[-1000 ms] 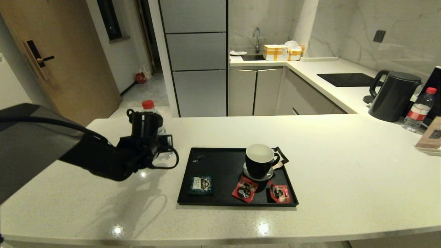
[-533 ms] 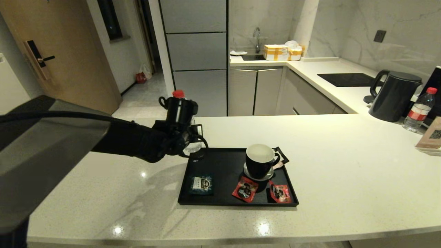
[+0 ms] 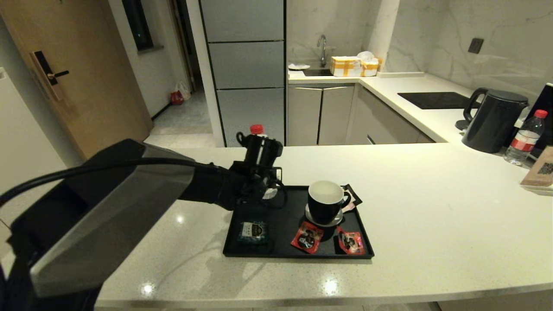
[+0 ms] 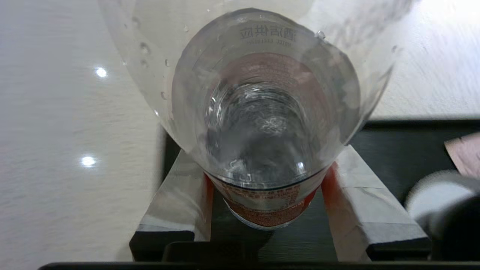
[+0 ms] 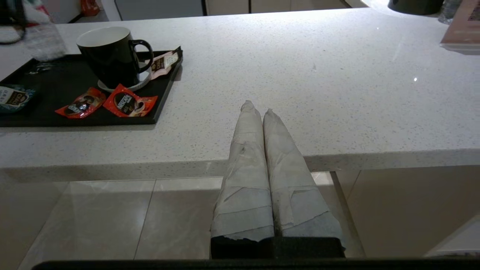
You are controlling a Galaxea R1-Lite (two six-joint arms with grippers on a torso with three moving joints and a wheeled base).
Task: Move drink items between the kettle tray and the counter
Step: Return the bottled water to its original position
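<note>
One mug (image 3: 325, 202) beside tool-held bottle (image 3: 257, 131).

A home or apartment kitchen, by every sign. Wide off-white speckled counter (image 3: 432, 207) running in an L toward a sink with a curved tap (image 3: 321, 46). Black hob panel (image 3: 434, 99) set flush into the worktop, black electric kettle (image 3: 492, 119) beside it. Tall grey fridge-like unit (image 3: 246, 69), pale cabinet doors (image 3: 319, 113) under the sink, marble-look wall with a socket (image 3: 475, 45). Wooden door with an electronic lock (image 3: 45, 73) at the left, tiled hallway beyond.
</note>
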